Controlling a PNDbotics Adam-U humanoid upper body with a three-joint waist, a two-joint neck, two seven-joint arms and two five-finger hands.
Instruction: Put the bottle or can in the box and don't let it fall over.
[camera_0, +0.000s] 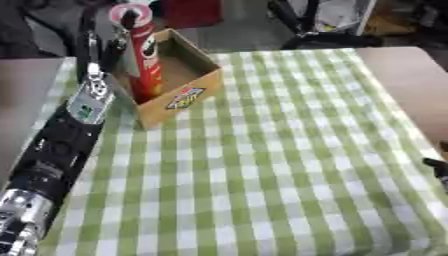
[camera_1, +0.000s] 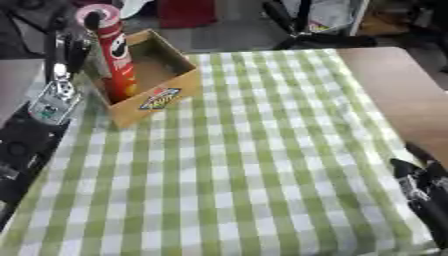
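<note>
can of crisps, tall and red with a pale lid, stands upright inside the cardboard box, against the wall on our left side. the box sits near the far left corner of the tabletop, which is covered by a green checked cloth.

our left hand is up at the top of the can, one dark finger over the lid; whether the fingers are curled round the tube or only resting against it, we cannot tell. our right hand shows at the lower right edge of the tabletop, well apart from the box, idle; we cannot tell its fingers either.

we judge the can light and stiff, a thin tube with a smooth, rather slippery skin. being tall and narrow it will tip easily, more so if handled only at the top. we would take hold around the middle of the tube, thumb opposite fingers, and let go straight outward so nothing drags the lid sideways as the hand leaves.
</note>
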